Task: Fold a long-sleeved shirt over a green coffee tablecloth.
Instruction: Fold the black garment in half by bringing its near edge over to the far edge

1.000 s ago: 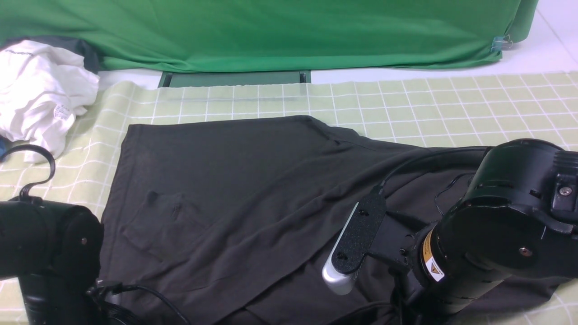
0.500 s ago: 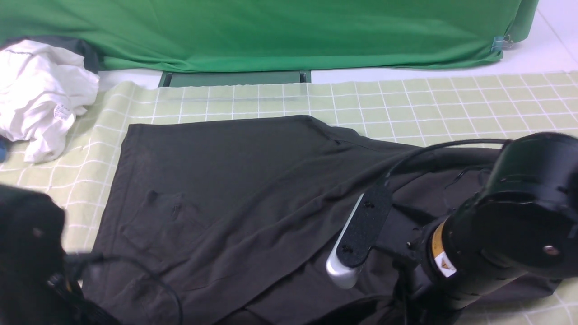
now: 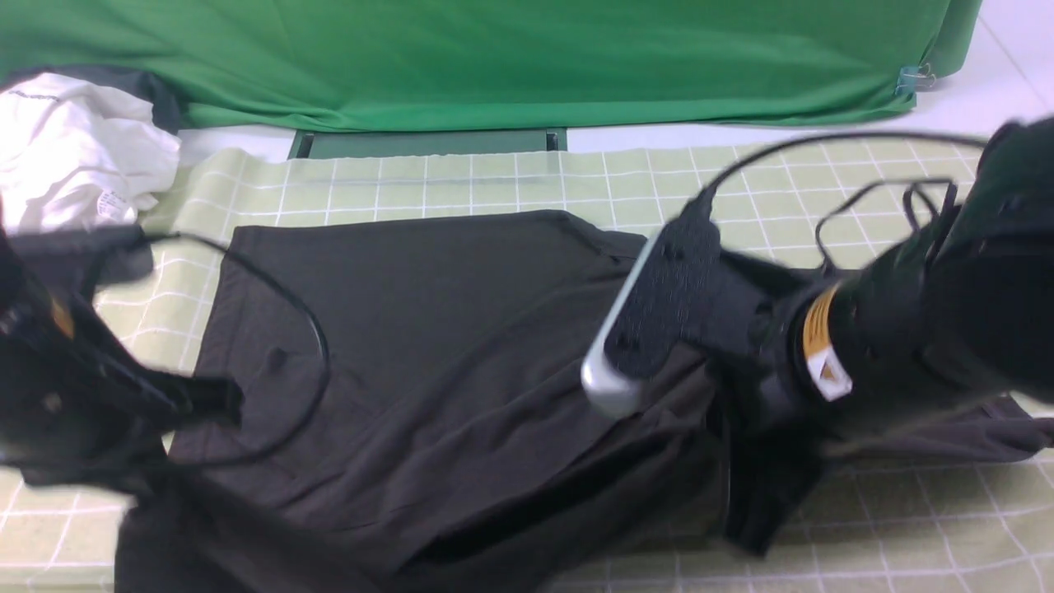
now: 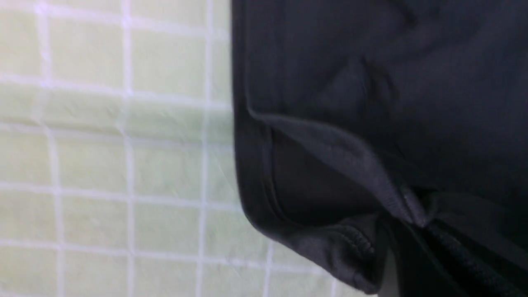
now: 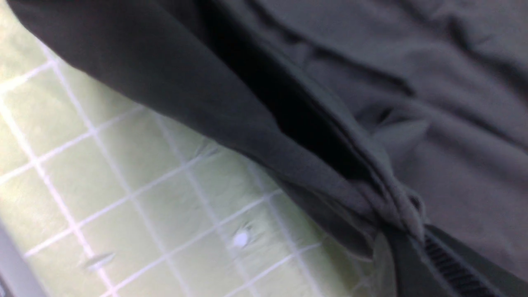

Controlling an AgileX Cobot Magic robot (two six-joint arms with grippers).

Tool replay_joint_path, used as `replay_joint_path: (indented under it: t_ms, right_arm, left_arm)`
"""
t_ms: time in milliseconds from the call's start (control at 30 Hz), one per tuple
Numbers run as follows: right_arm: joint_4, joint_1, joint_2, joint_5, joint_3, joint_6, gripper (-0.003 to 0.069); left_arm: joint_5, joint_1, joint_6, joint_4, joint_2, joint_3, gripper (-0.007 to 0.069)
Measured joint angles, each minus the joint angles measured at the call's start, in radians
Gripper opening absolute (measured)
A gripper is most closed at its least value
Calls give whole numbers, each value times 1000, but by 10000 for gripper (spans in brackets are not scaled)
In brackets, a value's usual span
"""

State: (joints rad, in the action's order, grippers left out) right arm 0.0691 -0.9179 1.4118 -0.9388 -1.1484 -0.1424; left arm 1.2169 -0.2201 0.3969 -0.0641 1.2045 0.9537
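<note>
No text legible. Orange-yellow warning sticker [image 3: 826, 356] w/ triangle symbol on right arm [image 3: 906, 305]. Small printed tag [image 3: 113, 206] on white garment [image 3: 74, 156], print too small to read.

Black shirt [image 3: 428, 329]; pale yellow-green tablecloth [image 3: 782, 173], white grid lines.

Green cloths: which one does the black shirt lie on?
The pale tablecloth with white grid lines; the plain bright green fabric is draped farther back, clear of the shirt.
</note>
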Motion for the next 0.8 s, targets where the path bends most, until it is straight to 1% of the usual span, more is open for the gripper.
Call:
replay_joint_path:
  t_ms: [167, 200, 233, 400, 533, 633, 800]
  right_arm:
    - [9, 87, 1, 8, -60, -25, 18]
    - [10, 115, 3, 12, -75, -35, 18]
    - [10, 128, 4, 12, -81, -42, 18]
    - [10, 225, 51, 60, -129, -81, 18]
    - [10, 311, 143, 125, -182, -109, 18]
    - [9, 344, 198, 149, -221, -120, 18]
    - [11, 406, 369, 173, -344, -144, 18]
  left_arm:
    - [-5, 50, -5, -19, 39, 132, 13]
    - [-17, 80, -10, -21, 60, 164, 13]
    - [-22, 88, -13, -21, 71, 178, 13]
    - [-108, 181, -46, 4, 181, 264, 13]
    - [-184, 234, -56, 19, 299, 333, 13]
    - [-211, 254, -57, 21, 364, 376, 13]
    - [-251, 278, -57, 17, 544, 496, 13]
